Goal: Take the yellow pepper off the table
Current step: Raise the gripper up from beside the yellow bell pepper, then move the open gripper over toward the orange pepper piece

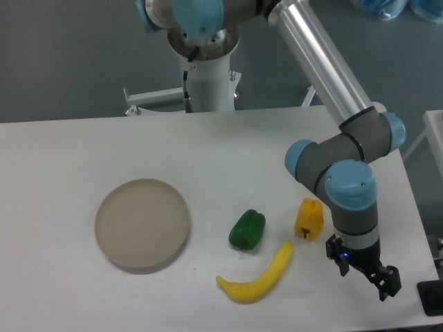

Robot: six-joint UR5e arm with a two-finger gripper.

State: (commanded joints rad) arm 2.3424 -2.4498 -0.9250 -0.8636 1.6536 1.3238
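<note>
Camera: end effector (pixel 365 268) hangs open just right of yellow pepper (pixel 309 219).

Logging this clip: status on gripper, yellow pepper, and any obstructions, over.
Gripper empty, jaws apart, right of target. Yellow pepper on table, untouched. Banana close by, green pepper further left; approach side clear.

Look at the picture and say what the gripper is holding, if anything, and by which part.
Nothing is held. The gripper is beside the yellow pepper, apart from it, and the pepper lies on the table.
</note>
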